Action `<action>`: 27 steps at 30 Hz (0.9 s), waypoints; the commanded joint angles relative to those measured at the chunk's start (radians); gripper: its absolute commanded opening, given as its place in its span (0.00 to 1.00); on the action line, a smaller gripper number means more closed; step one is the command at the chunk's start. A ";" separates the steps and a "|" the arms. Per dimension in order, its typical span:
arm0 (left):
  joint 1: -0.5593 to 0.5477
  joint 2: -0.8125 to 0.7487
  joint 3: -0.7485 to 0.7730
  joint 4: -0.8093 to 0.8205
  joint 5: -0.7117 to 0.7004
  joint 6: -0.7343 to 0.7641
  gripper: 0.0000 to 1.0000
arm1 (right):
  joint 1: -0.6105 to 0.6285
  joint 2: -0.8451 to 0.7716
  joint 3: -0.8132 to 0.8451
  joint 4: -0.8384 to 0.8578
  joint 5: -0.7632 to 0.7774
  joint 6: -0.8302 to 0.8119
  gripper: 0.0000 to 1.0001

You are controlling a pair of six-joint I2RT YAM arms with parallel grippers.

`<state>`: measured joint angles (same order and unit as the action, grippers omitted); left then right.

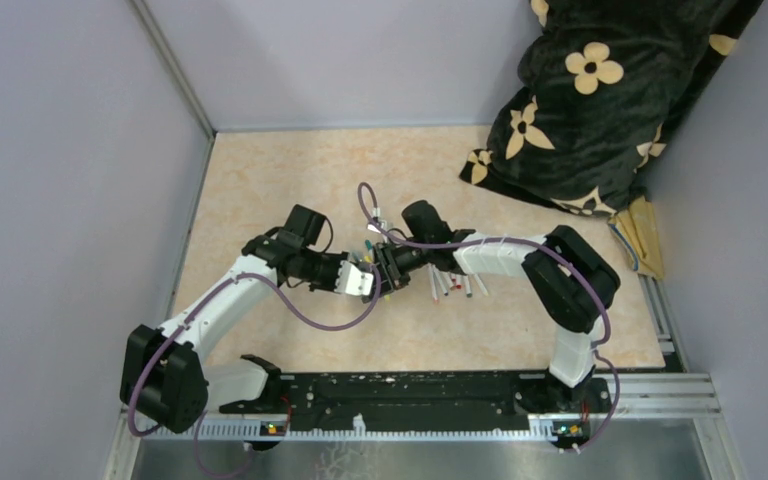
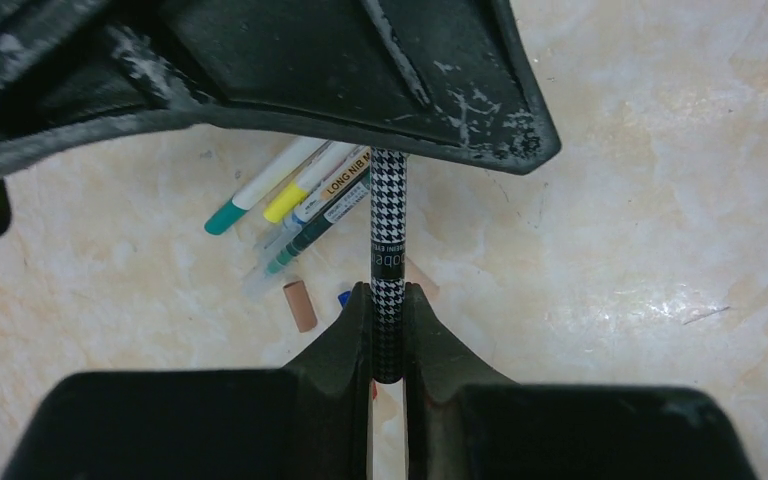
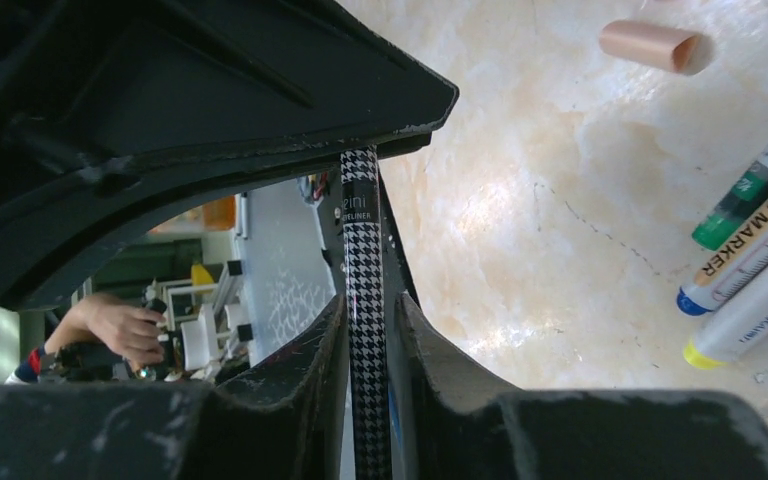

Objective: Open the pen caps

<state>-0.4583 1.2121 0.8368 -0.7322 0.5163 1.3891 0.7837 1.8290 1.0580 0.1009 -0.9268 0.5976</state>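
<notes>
Both arms meet mid-table [image 1: 290, 180], grippers nose to nose. The left arm [image 1: 230, 290] comes up from its base at 7 o'clock, elbow folded low, forearm angled toward 2 o'clock and wrist levelled to point at 3. The right arm [image 1: 500, 255] rises from 5 o'clock, elbow bent high at the 3 o'clock side, forearm running flat toward 9.

The left gripper [image 2: 388, 300] is pressed together, pinching the houndstooth pen [image 2: 388, 230] near one end. The barrel runs straight out toward 12 in my left wrist view and goes under the other arm's fingers. The right gripper [image 3: 368, 310] has the same pen sitting between its fingers. I can't tell whether they are biting it or only flanking it. The pen is off the table, spanning the two grippers.

The other pens [image 1: 450, 283] lie in two loose bunches on the table, one beneath the grippers and one just past the right gripper at 3 to 4 o'clock, under the right forearm. Loose peach, blue and red caps lie beside the bunch beneath the grippers, apart from the barrels.

A black floral blanket [image 1: 600, 100] is heaped at 1 o'clock.
</notes>
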 commanded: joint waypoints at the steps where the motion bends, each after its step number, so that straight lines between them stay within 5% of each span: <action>1: -0.007 -0.008 0.027 0.005 0.004 0.007 0.02 | 0.014 0.017 0.044 0.097 -0.014 0.045 0.18; 5: -0.008 -0.010 -0.004 0.015 -0.049 0.040 0.00 | 0.011 -0.002 0.037 0.082 0.004 0.038 0.00; 16: 0.018 0.023 -0.085 0.135 -0.370 0.143 0.00 | -0.024 -0.182 -0.070 -0.180 0.133 -0.118 0.00; 27: 0.111 0.071 -0.034 0.136 -0.339 0.143 0.00 | -0.056 -0.362 -0.178 -0.317 0.302 -0.179 0.00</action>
<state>-0.3721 1.2778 0.7757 -0.5598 0.1608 1.5455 0.7410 1.5444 0.8940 -0.1619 -0.7155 0.4515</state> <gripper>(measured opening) 0.133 0.084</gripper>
